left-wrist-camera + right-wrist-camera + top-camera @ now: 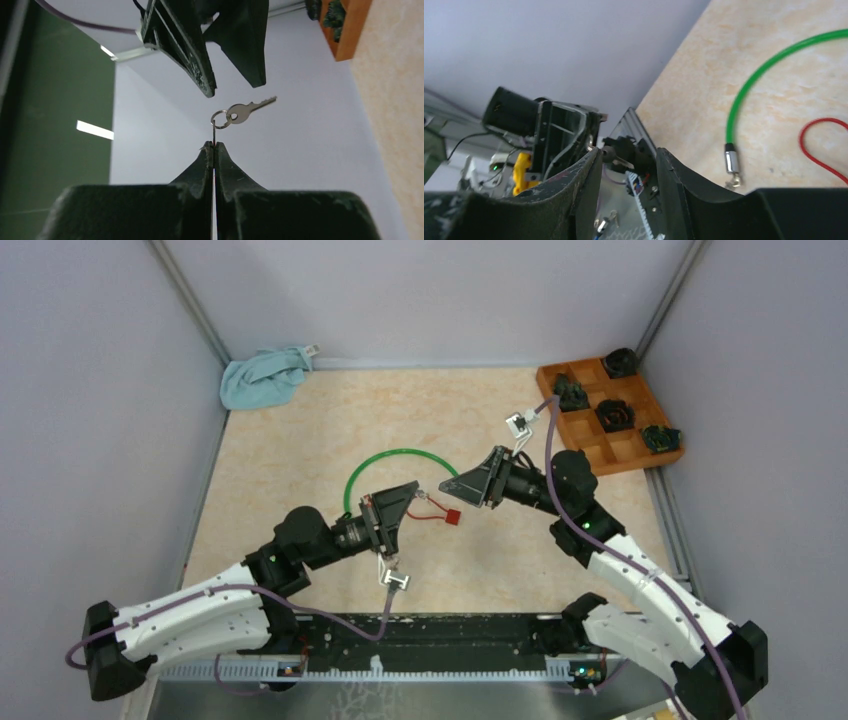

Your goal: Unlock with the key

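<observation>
Two grippers meet at mid-frame in the top view: the left gripper (214,145) is pinched tight on the ring (220,120) carrying the key (245,111), the right gripper (235,89) gapes just to the right of it, and the red lock (452,517) sits just below their tips.

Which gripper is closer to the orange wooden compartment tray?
Right. The right gripper is mid-table, front-left of the orange wooden compartment tray; the left gripper, pinching the thin wire on the small silver key, is farther left.
</observation>
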Action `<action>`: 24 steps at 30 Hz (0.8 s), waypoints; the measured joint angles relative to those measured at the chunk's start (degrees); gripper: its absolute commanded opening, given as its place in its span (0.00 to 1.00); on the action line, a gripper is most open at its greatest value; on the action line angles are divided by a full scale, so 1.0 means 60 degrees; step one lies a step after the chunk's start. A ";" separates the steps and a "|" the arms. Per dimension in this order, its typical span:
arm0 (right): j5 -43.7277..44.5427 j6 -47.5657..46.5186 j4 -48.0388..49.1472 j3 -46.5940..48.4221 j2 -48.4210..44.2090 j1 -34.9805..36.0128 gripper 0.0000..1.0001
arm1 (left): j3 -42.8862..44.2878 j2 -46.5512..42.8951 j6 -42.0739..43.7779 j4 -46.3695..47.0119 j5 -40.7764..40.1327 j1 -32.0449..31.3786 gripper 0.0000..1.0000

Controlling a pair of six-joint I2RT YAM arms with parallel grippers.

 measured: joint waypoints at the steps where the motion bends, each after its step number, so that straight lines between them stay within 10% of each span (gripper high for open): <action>1: -0.0299 0.0127 0.0244 0.0000 0.0029 -0.0022 0.44 | -0.0076 -0.0113 0.0463 0.0051 0.0237 0.0000 0.00; 14: -0.2674 0.2244 0.3840 0.0029 0.0776 0.0000 0.31 | -0.0306 -0.0164 0.2193 0.0572 0.1421 0.0000 0.00; 24: -0.2725 0.2222 0.3665 -0.0240 0.0816 0.0175 0.33 | -0.0306 -0.0098 0.2295 0.0703 0.1439 0.0000 0.00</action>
